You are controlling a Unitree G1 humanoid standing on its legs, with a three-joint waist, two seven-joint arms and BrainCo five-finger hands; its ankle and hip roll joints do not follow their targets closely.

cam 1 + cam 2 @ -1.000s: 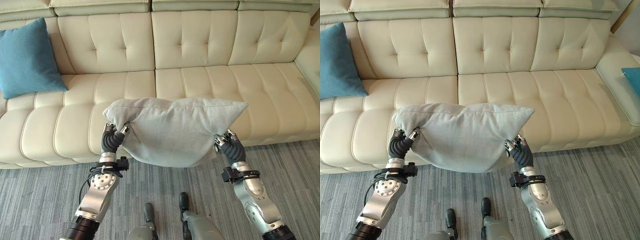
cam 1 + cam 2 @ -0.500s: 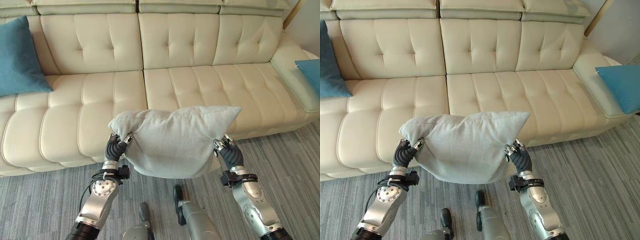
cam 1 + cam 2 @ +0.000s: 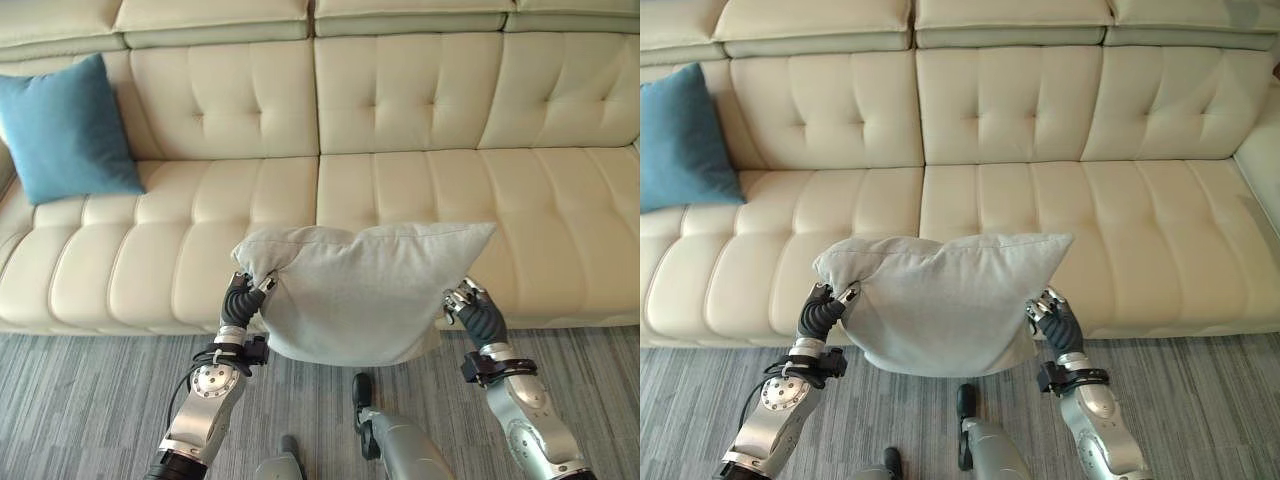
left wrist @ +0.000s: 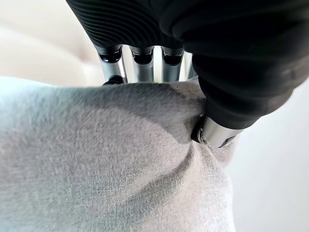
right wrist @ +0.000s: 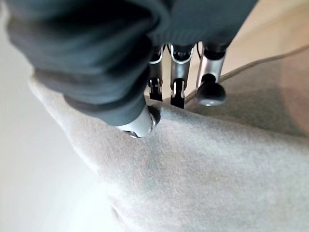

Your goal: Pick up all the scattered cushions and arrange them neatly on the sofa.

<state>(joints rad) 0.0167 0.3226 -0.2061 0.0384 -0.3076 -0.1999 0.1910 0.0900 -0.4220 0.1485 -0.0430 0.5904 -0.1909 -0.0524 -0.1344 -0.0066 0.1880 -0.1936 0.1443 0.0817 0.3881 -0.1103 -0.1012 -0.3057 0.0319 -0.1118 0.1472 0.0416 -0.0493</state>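
The grey cushion [image 3: 360, 290] hangs in the air between the two robot hands, just in front of the sofa's [image 3: 400, 180] front edge and above the grey carpet [image 3: 90, 400], its top edge level with the seat. The left robot hand [image 3: 240, 297] has its fingers and thumb curled into the cushion's left side, bunching the cloth there, and its own wrist view shows the thumb pressed into the fabric with the fingers [image 4: 140, 63] gone behind it. The right robot hand [image 3: 475, 308] pinches the right side lower down, near the bottom corner, thumb on one face and fingers [image 5: 210, 92] over the seam. By its look the cushion is light and soft: the body sags and bellies out between the two holds, and the cloth wrinkles wherever a finger bites. It should not slip easily, being a coarse weave, but it will fold or swing if held at one point, so a hold on two opposite sides or corners, as now, probably keeps it flat enough to set down square against the backrest. Counting what shows: one grey cushion in hand, one blue cushion [image 3: 68, 130] already leaning upright against the backrest at the sofa's left end, and one long cream sofa with bare seats between.
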